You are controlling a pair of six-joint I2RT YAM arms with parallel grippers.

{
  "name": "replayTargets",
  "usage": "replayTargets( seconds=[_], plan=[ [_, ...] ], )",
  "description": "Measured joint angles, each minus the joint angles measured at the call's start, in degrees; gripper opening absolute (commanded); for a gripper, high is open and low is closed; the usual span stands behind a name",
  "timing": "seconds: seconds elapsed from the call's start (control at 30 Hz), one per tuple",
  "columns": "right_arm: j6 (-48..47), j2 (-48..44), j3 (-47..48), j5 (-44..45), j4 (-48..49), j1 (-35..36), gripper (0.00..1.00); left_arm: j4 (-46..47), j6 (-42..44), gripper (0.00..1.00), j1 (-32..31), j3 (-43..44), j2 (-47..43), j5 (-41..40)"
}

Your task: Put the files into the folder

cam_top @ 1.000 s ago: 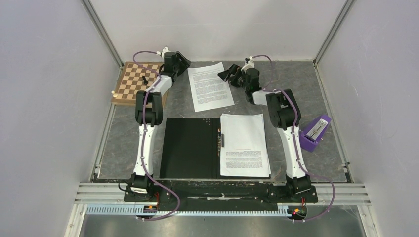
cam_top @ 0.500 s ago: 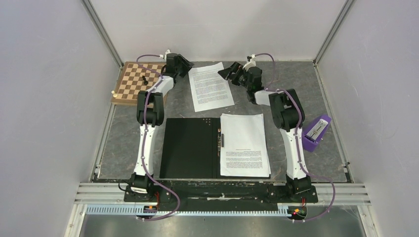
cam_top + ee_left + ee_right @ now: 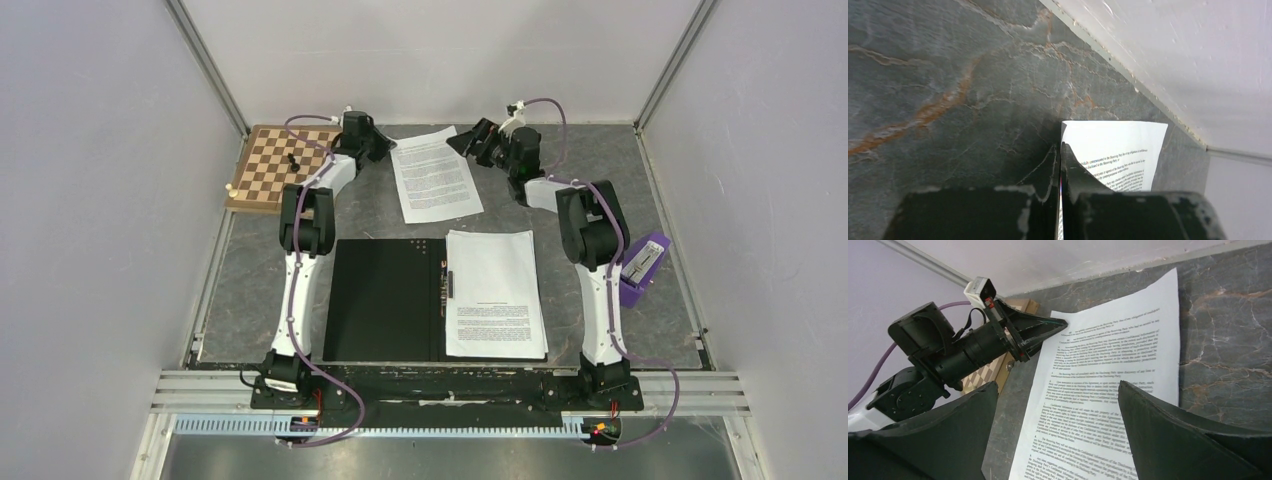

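My left gripper (image 3: 1060, 150) pinches the corner of the loose file (image 3: 437, 180), which spreads out beyond its fingertips; my right gripper (image 3: 1057, 390), jaws wide and empty, hovers over that file.

A wooden chessboard (image 3: 268, 168) lies at the far left of the grey marbled table (image 3: 250, 270), a black piece (image 3: 292, 160) standing on it and a pale piece (image 3: 230, 188) by its near left corner. Near the right edge sits a purple box (image 3: 640, 268).
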Motion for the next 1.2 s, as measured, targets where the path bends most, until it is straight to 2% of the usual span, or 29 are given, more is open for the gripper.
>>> replayTargets(
  seconds=[0.17, 0.27, 0.37, 0.53, 0.7, 0.87, 1.03, 1.2],
  plan=[
    [-4.8, -5.6, -1.1, -0.9, -5.2, -0.1, 0.93, -0.8, 1.8, 0.02, 0.0, -0.9, -1.6, 5.0],
    [-8.2, -10.1, -2.4, -1.1, -8.5, -0.2, 0.94, -1.8, 4.3, 0.02, -0.2, -2.1, -5.5, 9.1],
    [-10.5, -16.3, -5.9, -2.0, -10.2, -0.5, 0.94, -2.3, 6.7, 0.02, -0.9, -3.8, -12.6, 13.2],
    [-11.8, -27.9, -14.6, -4.6, -9.7, -2.3, 0.97, -2.3, 11.0, 0.02, -4.2, -7.8, -29.8, 19.6],
    [-11.1, -40.0, -25.8, -7.8, -4.2, -4.6, 0.98, -6.4, 18.4, 0.02, -11.6, -9.9, -46.9, 22.0],
    [-9.7, -50.4, -35.8, -10.1, 2.7, -5.2, 0.98, -9.0, 21.5, 0.02, -17.5, -14.5, -58.9, 22.4],
    [-7.1, -58.7, -43.5, -11.3, 11.8, -5.4, 0.98, -11.0, 21.5, 0.02, -19.0, -18.0, -64.1, 21.3],
    [-4.2, -62.3, -46.3, -12.0, 18.8, -5.4, 0.98, -12.2, 21.5, 0.02, -21.3, -18.6, -65.2, 20.4]
  ],
)
